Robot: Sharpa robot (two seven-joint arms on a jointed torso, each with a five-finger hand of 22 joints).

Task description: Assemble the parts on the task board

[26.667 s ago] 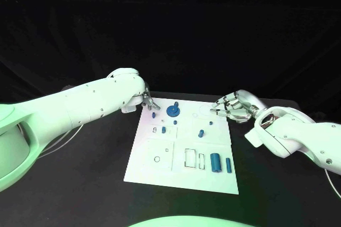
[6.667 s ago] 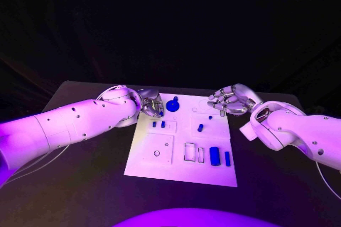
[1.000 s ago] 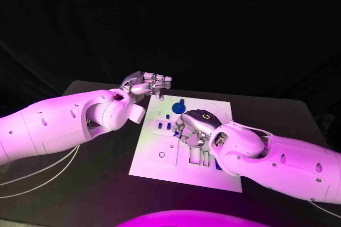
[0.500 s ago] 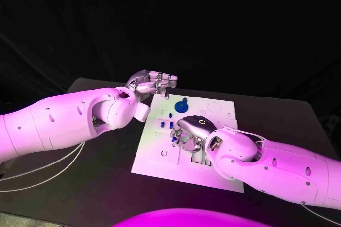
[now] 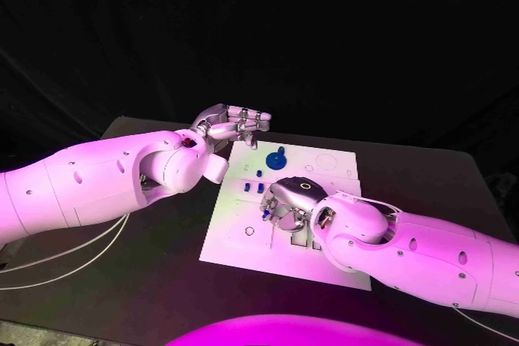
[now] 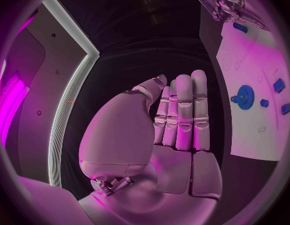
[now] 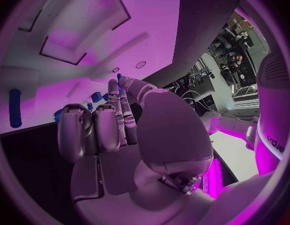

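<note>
Nearest, the right hand (image 5: 290,203) hangs low over the middle of the task board (image 5: 240,241), palm down, its fingers (image 7: 117,110) reaching toward the board's surface. Whether a small blue part sits pinched at the fingertips I cannot tell: a speck of blue shows just at their tips in the head view and the right wrist view, but contact is hidden. Just beyond those fingertips stand two short blue pegs (image 5: 254,187) side by side on the board. Under the right forearm, rectangular slots in the board are partly covered. Farther out, past the pegs, a blue gear (image 5: 276,162) with a small blue part at its far side stands near the board's far edge, with round outlines beside it. Farthest, the left hand (image 5: 230,125) is raised above the board's far left corner, apart from every part; its fingers (image 6: 182,105) lie straight and close together, holding nothing
</note>
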